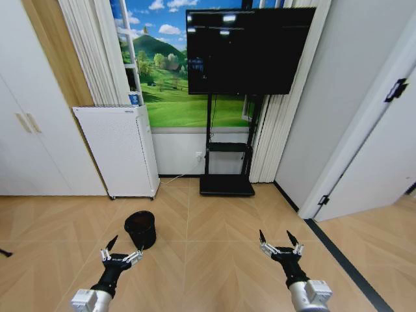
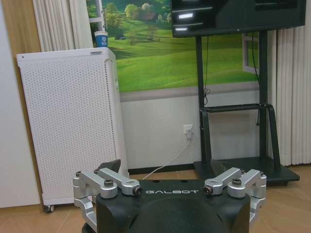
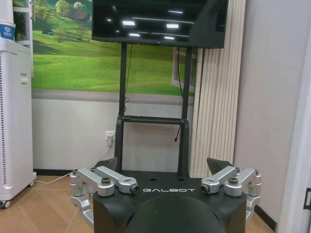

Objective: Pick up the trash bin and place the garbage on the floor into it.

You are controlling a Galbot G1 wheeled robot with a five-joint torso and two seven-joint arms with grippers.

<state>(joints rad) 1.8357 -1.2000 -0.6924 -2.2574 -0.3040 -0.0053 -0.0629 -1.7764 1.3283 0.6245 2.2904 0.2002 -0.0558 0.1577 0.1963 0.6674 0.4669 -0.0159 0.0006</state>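
Both grippers hovered low over bare herringbone wood floor, fingers spread apart.

Head view: the trash bin, black, round and slightly tapered, stood upright on the floor just ahead of the left gripper; the right gripper was well apart, with open floor around it. Left wrist view: a white perforated cabinet stood by the wall. Right wrist view: a black TV stand stood beside pleated curtains.

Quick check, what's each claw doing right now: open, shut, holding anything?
Left claw: open, empty, just short of the trash bin.
Right claw: open, empty, over bare floor.
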